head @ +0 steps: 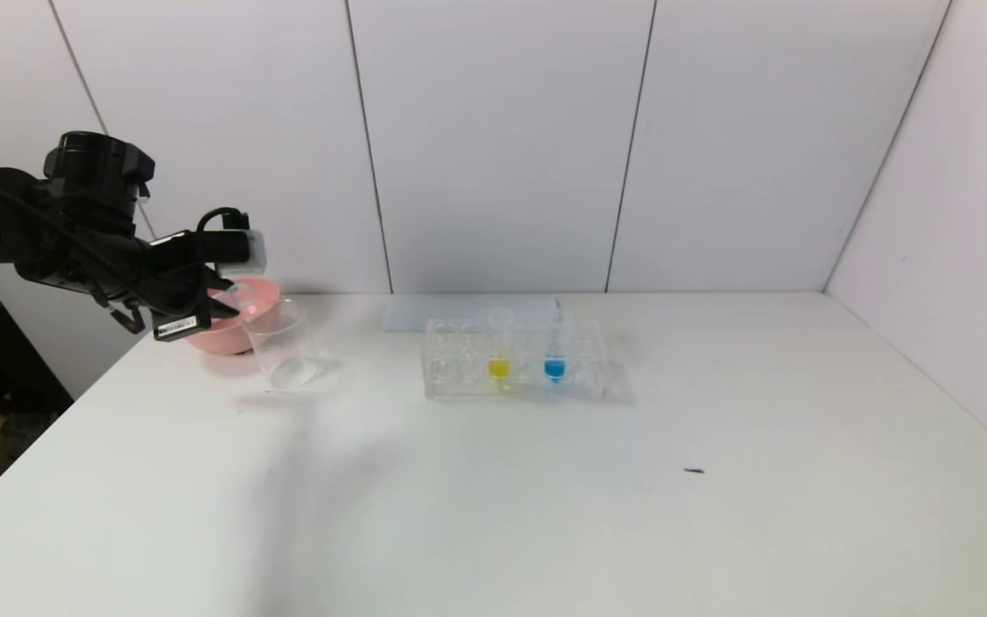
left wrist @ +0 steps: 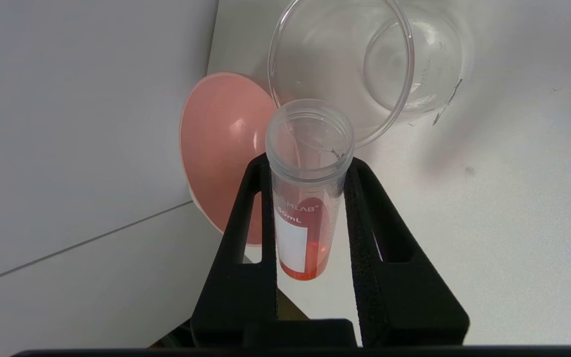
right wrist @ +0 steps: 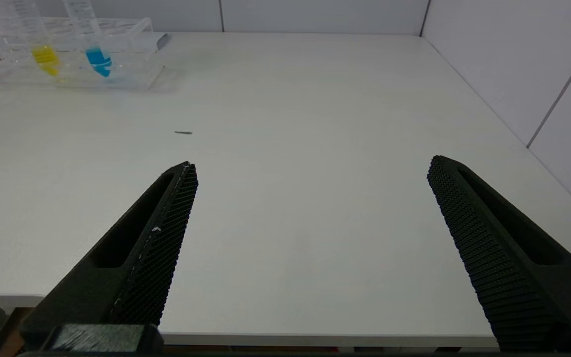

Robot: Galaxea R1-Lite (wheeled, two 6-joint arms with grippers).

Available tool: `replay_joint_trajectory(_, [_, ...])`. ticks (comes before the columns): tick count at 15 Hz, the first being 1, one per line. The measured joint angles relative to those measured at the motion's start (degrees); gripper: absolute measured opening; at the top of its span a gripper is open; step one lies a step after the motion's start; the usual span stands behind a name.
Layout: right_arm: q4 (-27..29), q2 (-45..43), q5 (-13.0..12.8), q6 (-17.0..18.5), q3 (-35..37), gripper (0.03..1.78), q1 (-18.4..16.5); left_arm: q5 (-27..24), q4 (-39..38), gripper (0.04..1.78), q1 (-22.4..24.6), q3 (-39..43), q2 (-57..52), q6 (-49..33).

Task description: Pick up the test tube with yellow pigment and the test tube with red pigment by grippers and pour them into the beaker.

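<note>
Table: white table spreads below the left pincer, carrying everything in play.
Rack: clear tube rack stands well away from the left pincer, toward the robot's right; the test tube with yellow pigment waits upright in it beside a blue-liquid tube.
Bowl: pink bowl sits just behind the left pincer's tip, touching or nearly touching the beaker; liquid must not land there.
Beaker: clear beaker stands just ahead of and below the tube mouth, apparently empty.
Left pincer: left pincer is clamped tight on the test tube with red pigment, fingers gripping just below the rim, hovering beside the beaker rim.
Red liquid: sits pooled at the tube's round bottom, so pouring has apparently not begun.
Doing it well: I judge the tube mouth should be carried fully over the beaker opening first, then tipped slowly by wrist roll, lip low inside the rim, grip unchanged.
Risk: tilting early could spill between beaker and bowl.
Right pincer: right pincer hangs wide open and empty over the table's near edge, far from the rack.
</note>
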Motion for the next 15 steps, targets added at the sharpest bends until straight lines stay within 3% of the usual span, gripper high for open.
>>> replay_joint_trajectory(15, [0.0,0.0,0.0,0.0,0.0,1.7,0.0,2.9,5.3,0.44,-0.6,-5.0,2.6,3.3])
